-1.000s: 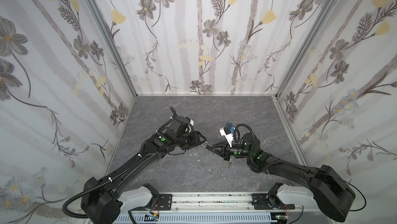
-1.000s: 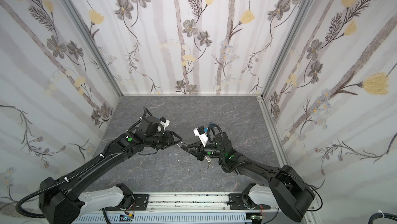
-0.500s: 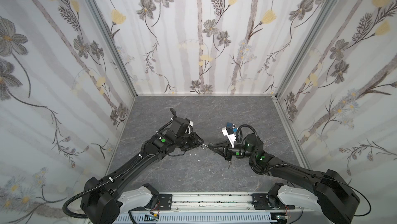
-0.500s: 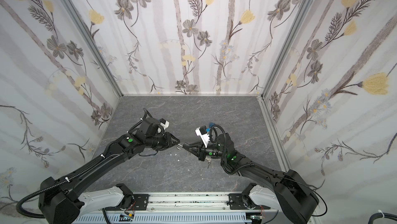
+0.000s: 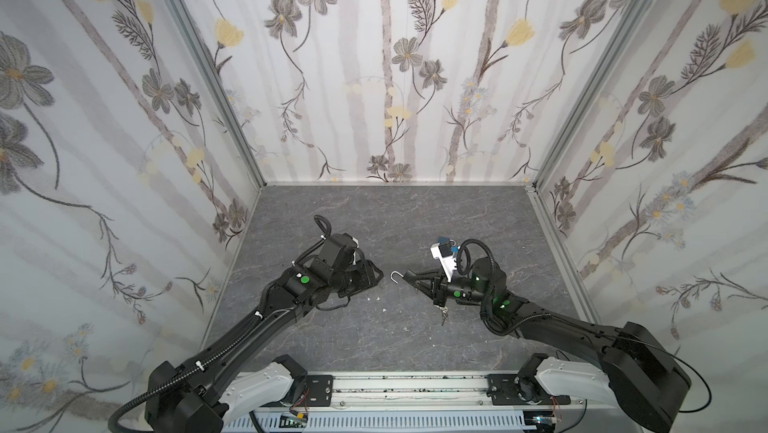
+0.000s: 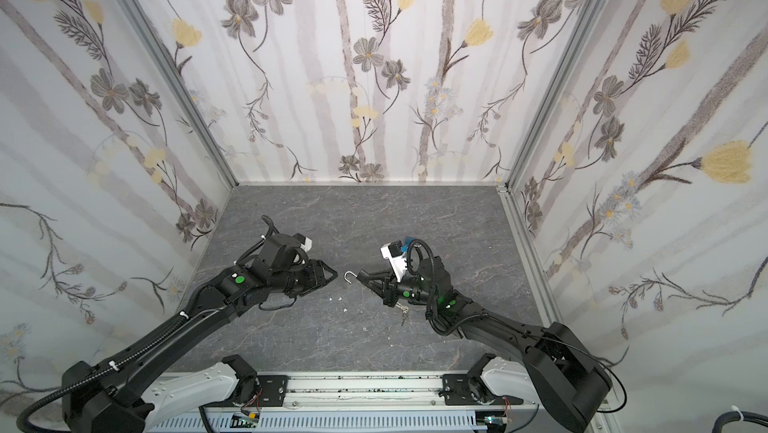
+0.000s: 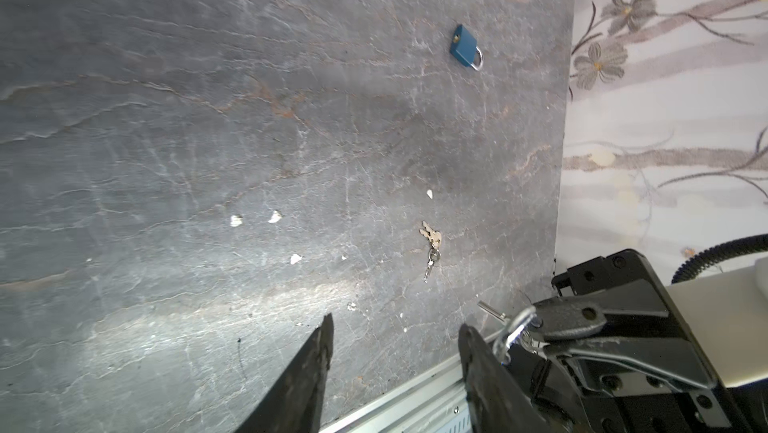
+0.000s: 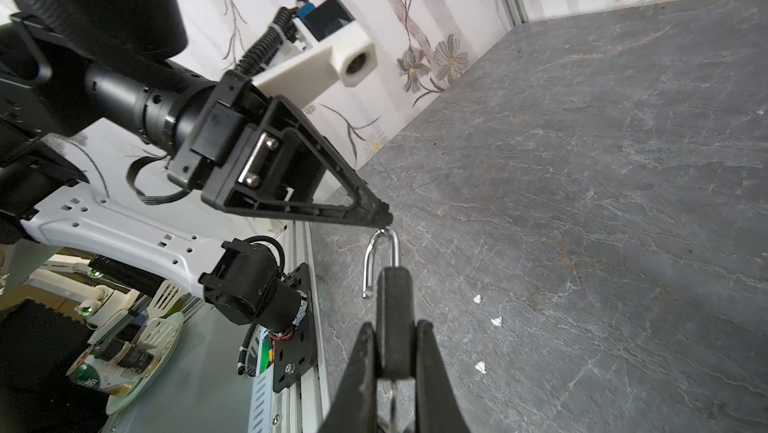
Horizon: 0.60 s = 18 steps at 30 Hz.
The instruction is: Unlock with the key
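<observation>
Above the grey stone-look table [image 7: 208, 119], toward its front middle, the right gripper [image 8: 395, 327] is clamped on a black padlock [image 8: 392, 298]. Its silver shackle [image 8: 380, 252] stands swung open. The left gripper [image 7: 397, 323], which was at the shackle half a second ago, now sits drawn back just short of it, fingers parted and holding nothing. The key bunch [image 7: 431, 239] lies on the table below the right wrist. A blue padlock [image 7: 464, 45] lies apart from it.

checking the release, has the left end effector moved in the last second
Yes, the left end effector backed left, off the padlock, toward the white specks.
</observation>
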{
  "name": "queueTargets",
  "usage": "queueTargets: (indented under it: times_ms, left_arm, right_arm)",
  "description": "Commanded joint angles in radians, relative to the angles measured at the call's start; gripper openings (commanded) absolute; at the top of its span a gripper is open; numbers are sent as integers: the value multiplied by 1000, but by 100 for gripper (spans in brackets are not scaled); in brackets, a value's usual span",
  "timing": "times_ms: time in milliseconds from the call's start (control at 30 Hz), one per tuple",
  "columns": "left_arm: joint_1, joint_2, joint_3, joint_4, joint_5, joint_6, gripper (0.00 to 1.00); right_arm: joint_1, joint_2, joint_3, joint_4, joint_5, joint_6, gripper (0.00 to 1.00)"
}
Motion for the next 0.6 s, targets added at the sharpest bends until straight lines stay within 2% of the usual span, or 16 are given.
queueTargets:
  times_ms: [0,200,567]
  left_arm:
    - [12,-55,-36,-29,-103,-55,52]
    - [21,-171,-97,-31,-149,-100,60]
    - [25,-200,-133,-12,-133,-125,63]
  right_arm:
    - [1,49,25,48,20,29,0]
    - [4,189,83,81,38,75,0]
    - [27,533,278,121,72,159,0]
